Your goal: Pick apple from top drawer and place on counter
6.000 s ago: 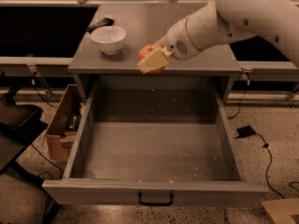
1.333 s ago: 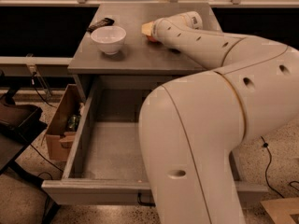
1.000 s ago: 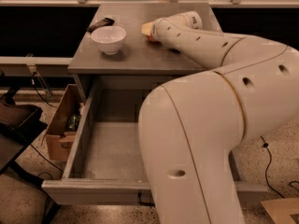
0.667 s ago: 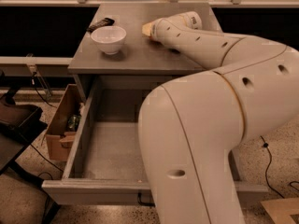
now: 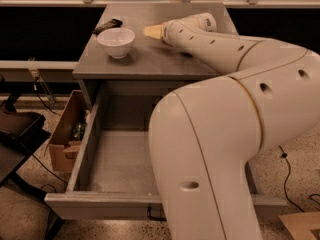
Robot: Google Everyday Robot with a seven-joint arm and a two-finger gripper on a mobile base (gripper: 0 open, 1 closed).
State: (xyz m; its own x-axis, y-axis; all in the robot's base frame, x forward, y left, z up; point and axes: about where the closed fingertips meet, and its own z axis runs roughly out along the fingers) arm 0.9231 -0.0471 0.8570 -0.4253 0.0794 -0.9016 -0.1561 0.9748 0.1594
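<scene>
1. The gripper is low over the counter, near its middle and toward the 12 o'clock edge, pointing to 9 o'clock.
2. Whether it is spread, pressed together or pinching something cannot be told; only a pale yellowish tip shows.
3. The apple cannot be made out: not at the gripper, not on the bare counter, not on the visible drawer floor.
4. A white bowl stands upright on the counter at 9 o'clock of the gripper, near it but apart.
5. A black remote lies at 11 o'clock of the bowl, by the counter's corner.
6. The drawer is pulled out at 6 o'clock of the counter; its visible grey floor is bare.
7. The arm rises from 6 o'clock and bends to 12 o'clock, hiding the drawer's 3 o'clock half.
8. A cardboard box sits on the floor at 9 o'clock of the drawer, just beside its wall.
</scene>
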